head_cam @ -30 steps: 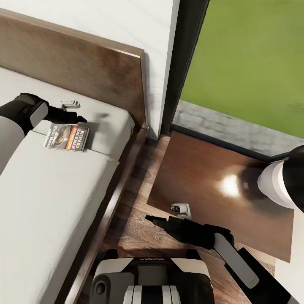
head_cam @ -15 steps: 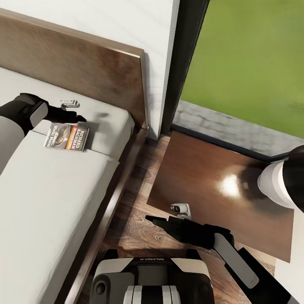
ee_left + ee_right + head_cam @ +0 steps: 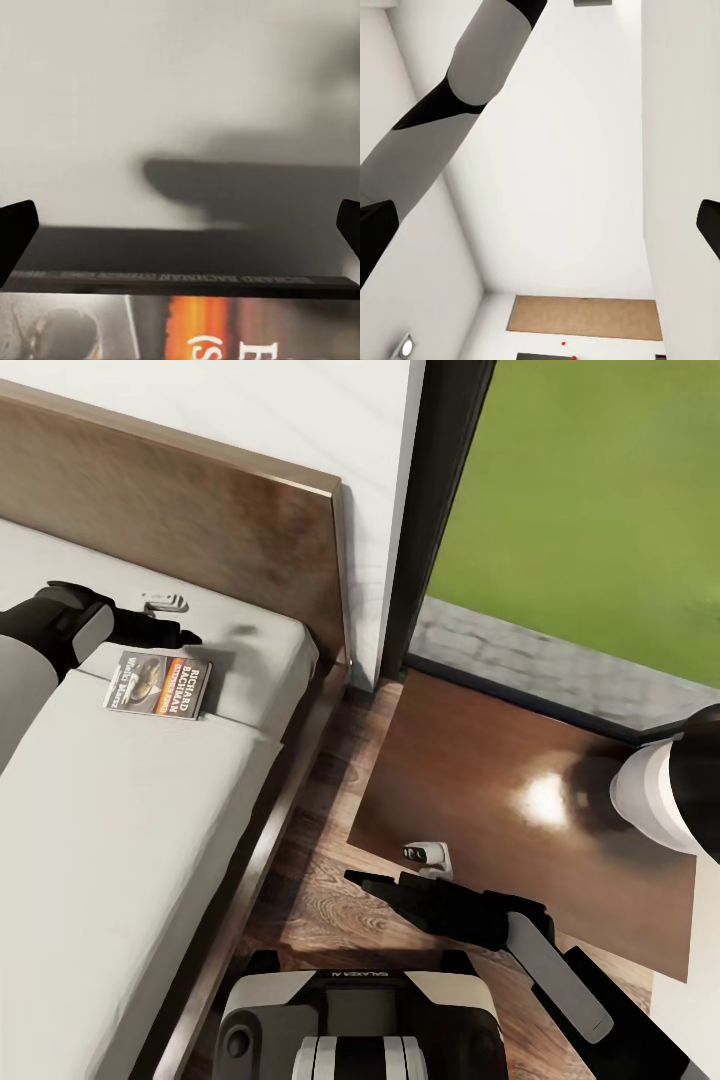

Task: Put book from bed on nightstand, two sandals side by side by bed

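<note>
Lifting slightly off the book (image 3: 158, 683), your left gripper (image 3: 172, 632) has spread jaws, empty; the grasp remains undone.

**My rig's bodywork, seen from the head camera**

I see my left arm (image 3: 40, 645) as a pale grey rounded shell ending in a black cuff, with a slim black left gripper (image 3: 165, 632) and a small silver-grey camera block just beside it. My right arm (image 3: 560, 970) shows black joints around a light grey link, a white rounded elbow cap, and a black right gripper (image 3: 375, 880). My base (image 3: 355, 1025) is black with white panels and mirrored lettering.
</note>
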